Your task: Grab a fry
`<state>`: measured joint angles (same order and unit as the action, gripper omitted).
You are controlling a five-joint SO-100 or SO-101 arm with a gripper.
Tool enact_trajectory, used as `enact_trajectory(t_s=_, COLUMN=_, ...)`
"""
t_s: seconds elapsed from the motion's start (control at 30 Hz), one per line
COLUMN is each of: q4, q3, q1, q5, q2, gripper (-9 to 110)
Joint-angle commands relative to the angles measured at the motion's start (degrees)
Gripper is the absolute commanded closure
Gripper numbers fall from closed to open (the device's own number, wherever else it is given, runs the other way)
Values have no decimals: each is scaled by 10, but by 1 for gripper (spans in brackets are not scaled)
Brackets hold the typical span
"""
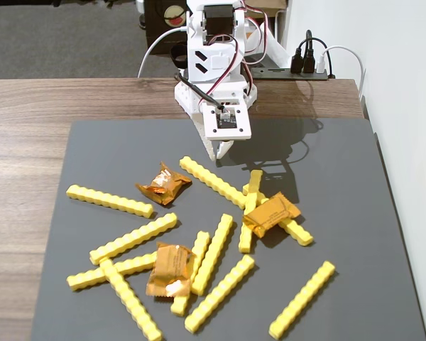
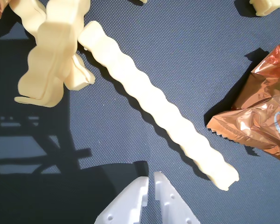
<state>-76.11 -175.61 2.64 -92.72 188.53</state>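
Yellow studded sticks lie scattered across a dark grey mat (image 1: 355,177) on our wooden worktop (image 1: 28,114), about a dozen of them, mixed with three crinkled orange foil packets. We take the fry (image 1: 213,182) to be the long stick lying diagonally just below our white arm (image 1: 214,64) in the fixed view, its upper left end closest to our fingers (image 1: 222,150). Its lower right end reaches a small heap of sticks (image 1: 252,202) where one packet (image 1: 271,213) rests on top. In the wrist view the same fry (image 2: 159,106) looks pale cream and runs from upper left to lower right, with its bumpy edges plain to see and its near end just right of our fingers (image 2: 150,179). There the two white tips stand almost together, only a thin slit between them, and nothing is held between them. They sit near the fry but apart from it; they are low, close to the mat. A packet (image 2: 259,112) lies to the right of the fry in the wrist view, near it but not touching. In the fixed view the same packet (image 1: 163,184) lies just left of the fry, and the third (image 1: 170,270) sits among the lower sticks. More sticks lie at the mat's left and lower right.
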Motion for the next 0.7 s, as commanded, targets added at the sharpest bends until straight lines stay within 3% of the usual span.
enact_trajectory(t_s=0.0, q4=-14, q3=2, q1=-21, q5=3, q2=2, gripper=101)
enact_trajectory(t_s=0.67, q4=-14, q3=2, q1=-22, q5=3, q2=2, gripper=101)
